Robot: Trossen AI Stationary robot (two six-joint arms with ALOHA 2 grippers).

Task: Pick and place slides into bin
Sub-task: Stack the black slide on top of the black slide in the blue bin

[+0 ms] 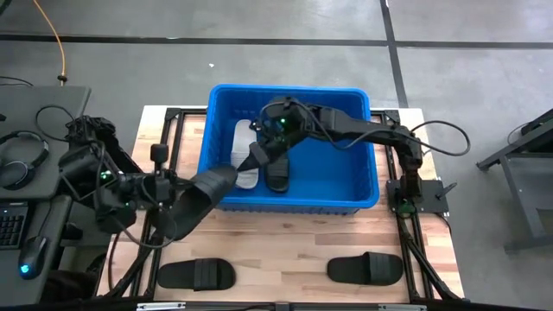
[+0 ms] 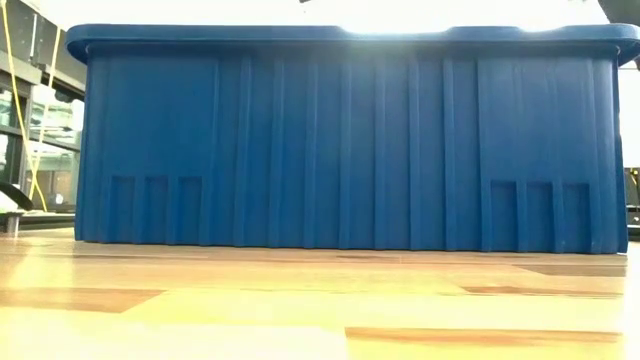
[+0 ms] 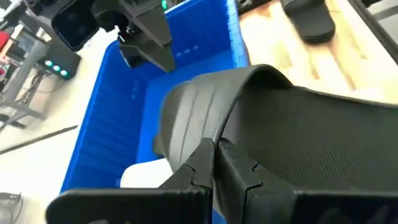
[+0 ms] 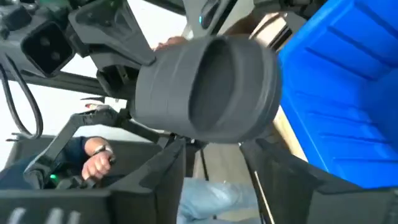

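So the thing that matters here is where the black slide (image 1: 200, 197) in the left gripper (image 1: 166, 192) sits against the blue bin (image 1: 363, 138). The left gripper is clamped shut on the slide's strap end, and in the high view the sandal's long axis runs from about 8 o'clock up toward 2 o'clock, with the toe poking just over the bin's front-left corner. Most of the sole hangs outside the rim, over the wooden table (image 1: 294, 238), so my guess is it needs to carry on toward 2 o'clock before letting go, or it could tip off the rim. The right gripper (image 1: 262, 152) is high above the bin, its fingertips just left of a black slide (image 1: 276, 173) inside lying roughly 12 to 6 o'clock; its fingers stand fairly wide and I can't make out anything held between them. A light grey slide (image 1: 244, 154) lies beside that one at its 9 o'clock. Two more black slides (image 1: 197, 275) (image 1: 366, 269) wait on the table at 6 o'clock from the bin, both lying crosswise. The left arm is closer to the first, the right arm to the second.
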